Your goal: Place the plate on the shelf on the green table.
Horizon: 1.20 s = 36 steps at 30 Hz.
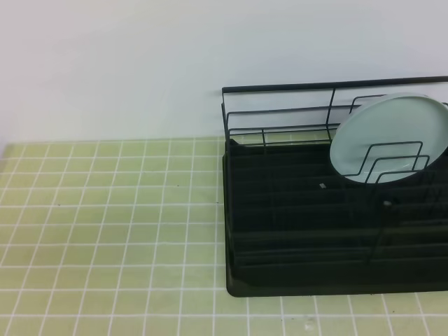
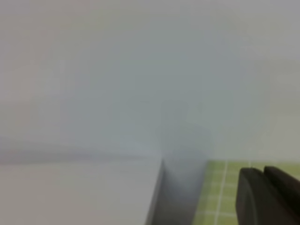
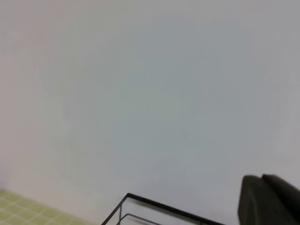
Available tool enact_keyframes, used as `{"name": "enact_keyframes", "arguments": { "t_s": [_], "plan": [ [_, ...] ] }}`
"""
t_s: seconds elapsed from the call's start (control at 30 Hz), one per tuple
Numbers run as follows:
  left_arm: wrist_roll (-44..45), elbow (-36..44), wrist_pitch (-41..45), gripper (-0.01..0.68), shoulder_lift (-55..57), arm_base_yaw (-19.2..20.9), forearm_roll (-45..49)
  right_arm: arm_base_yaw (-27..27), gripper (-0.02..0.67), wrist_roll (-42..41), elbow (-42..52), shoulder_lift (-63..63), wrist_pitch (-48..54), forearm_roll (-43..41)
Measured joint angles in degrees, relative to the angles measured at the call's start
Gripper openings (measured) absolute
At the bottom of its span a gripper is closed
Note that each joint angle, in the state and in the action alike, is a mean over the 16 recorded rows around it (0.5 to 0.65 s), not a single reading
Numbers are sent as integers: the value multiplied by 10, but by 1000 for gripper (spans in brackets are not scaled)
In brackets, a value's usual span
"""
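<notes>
The pale blue-green plate (image 1: 389, 138) stands tilted on edge among the wire dividers at the back right of the shelf (image 1: 308, 238), a black dish rack on the green table (image 1: 105, 231). No gripper touches it, and neither arm shows in the exterior view. My left gripper (image 2: 263, 197) appears at the lower right of the left wrist view, its dark fingers pressed together, shut on nothing, above a strip of green table (image 2: 215, 192). My right gripper (image 3: 262, 199) is likewise shut and empty, with the shelf's top wire rail (image 3: 154, 206) below it.
A plain white wall (image 1: 140, 63) rises behind the tiled surface. In the left wrist view a white ledge (image 2: 79, 192) lies left of the tiles. The rack runs past the right edge of the exterior view.
</notes>
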Motion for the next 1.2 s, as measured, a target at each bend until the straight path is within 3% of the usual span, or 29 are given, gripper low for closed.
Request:
{"name": "enact_keyframes", "arguments": {
  "t_s": [0.23,0.43,0.6,0.93,1.07,1.2],
  "plan": [
    [25,63,5,-1,-50,0,-113,-14,1,49,64,-52,-54,-4],
    [116,123,-8,-1,-108,1,-271,-15,1,76,108,-51,-81,-45],
    [255,172,-48,-1,-138,12,-427,-14,1,146,164,-64,-114,-166],
    [628,220,-122,-1,-151,50,-732,-14,1,382,341,-127,-217,-477],
    [729,220,-123,-1,-151,69,-807,-14,1,465,412,-143,-242,-537],
    [780,220,-117,-1,-151,95,-844,-13,1,497,464,-153,-245,-566]
  ]
}}
